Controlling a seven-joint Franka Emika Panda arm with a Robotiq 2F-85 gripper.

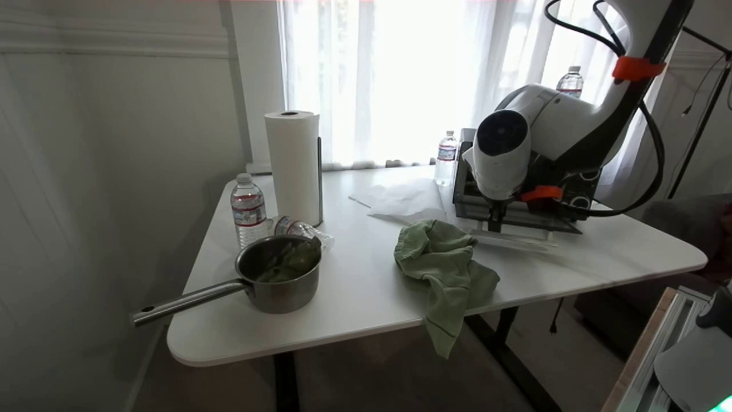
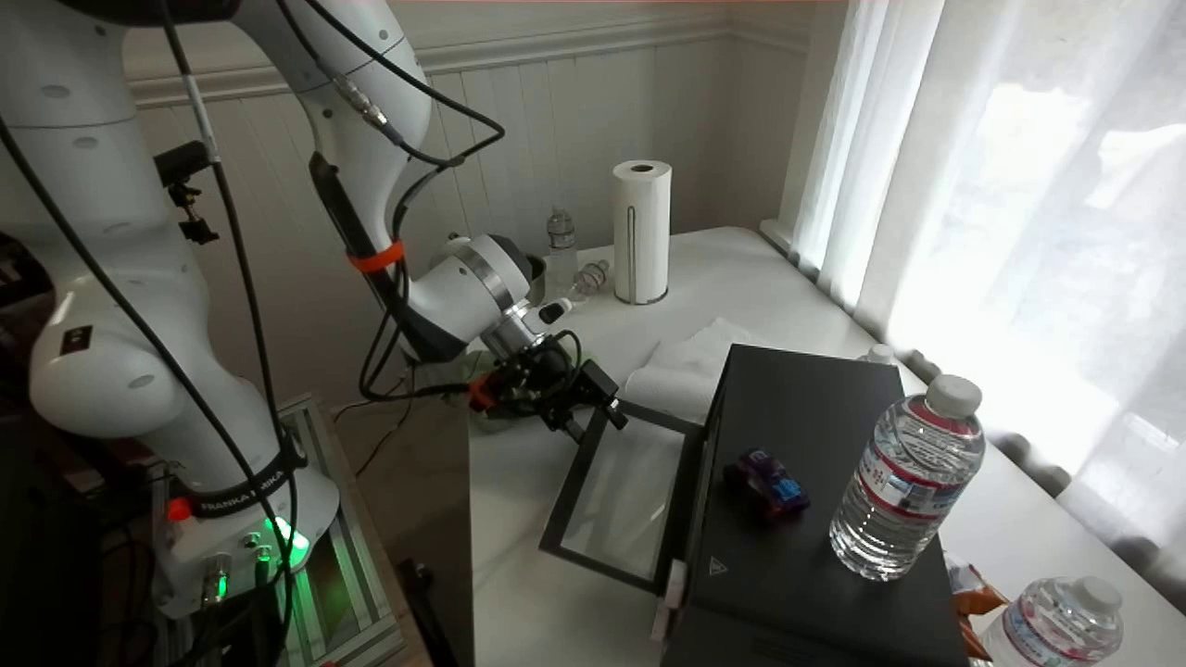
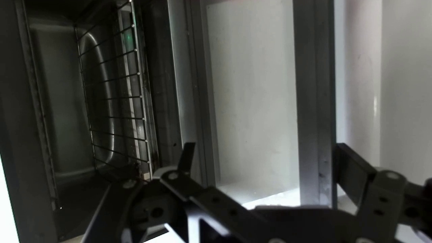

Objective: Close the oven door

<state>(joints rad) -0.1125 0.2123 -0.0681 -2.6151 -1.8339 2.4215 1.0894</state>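
The dark oven [image 2: 797, 398] stands on the white table; it also shows in an exterior view [image 1: 466, 137]. Its door [image 2: 623, 496], a glass pane in a dark frame, is folded down open. The wrist view shows the oven's inside with a wire rack [image 3: 138, 74] and the lowered door frame [image 3: 315, 101]. My gripper [image 2: 597, 425] is at the door's outer far corner. In the wrist view the gripper's fingers [image 3: 265, 147] are wide apart, with one by the outer edge of the door frame. Whether it touches is unclear. Nothing is held between them.
A water bottle [image 2: 908, 477] and a small purple item [image 2: 767, 482] are on top of the oven. A green towel [image 1: 446, 269] hangs over the table edge near the door. A pot [image 1: 280, 280], paper towel roll [image 1: 294, 166] and bottle [image 1: 250, 209] stand farther along.
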